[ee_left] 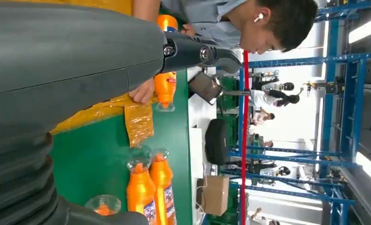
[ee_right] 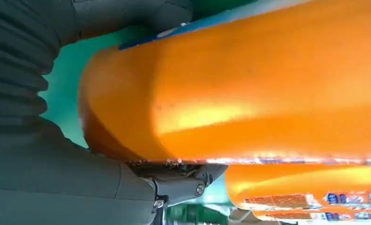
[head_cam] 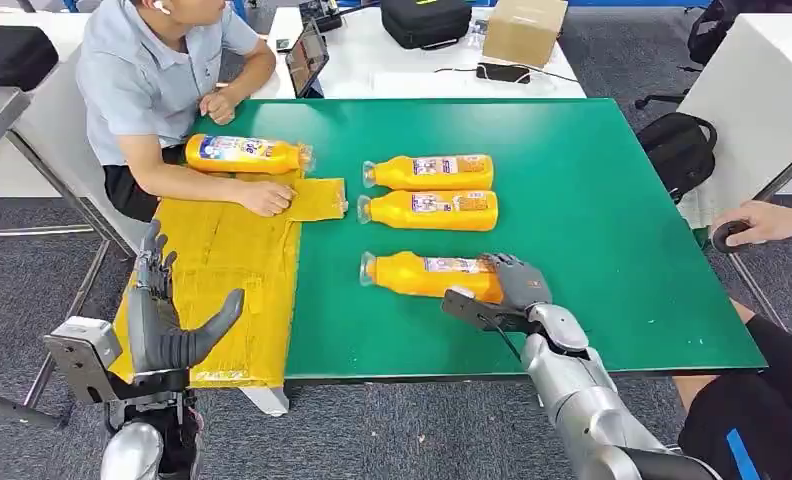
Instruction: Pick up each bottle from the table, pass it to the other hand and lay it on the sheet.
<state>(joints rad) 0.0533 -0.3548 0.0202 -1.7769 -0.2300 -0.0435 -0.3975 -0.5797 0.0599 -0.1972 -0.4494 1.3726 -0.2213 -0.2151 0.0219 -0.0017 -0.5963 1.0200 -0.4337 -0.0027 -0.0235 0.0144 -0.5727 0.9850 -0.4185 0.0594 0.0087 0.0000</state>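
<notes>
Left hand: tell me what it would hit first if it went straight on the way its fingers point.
Probably the person's upper body; the left hand points forward and somewhat upward, high over the sheet.

Industrial lab hall — blue steel racking [ee_left: 343, 108], white worktables [head_cam: 412, 70].

Free room: bare green table [head_cam: 612, 230] right of the three lying bottles; near part of the yellow sheet [head_cam: 227, 290].
Obstacles: person's forearm and hand [head_cam: 265, 197] on the sheet's far part; bottle [head_cam: 247, 154] lying beside that forearm; the two farther bottles [head_cam: 430, 191] lying close together.
</notes>
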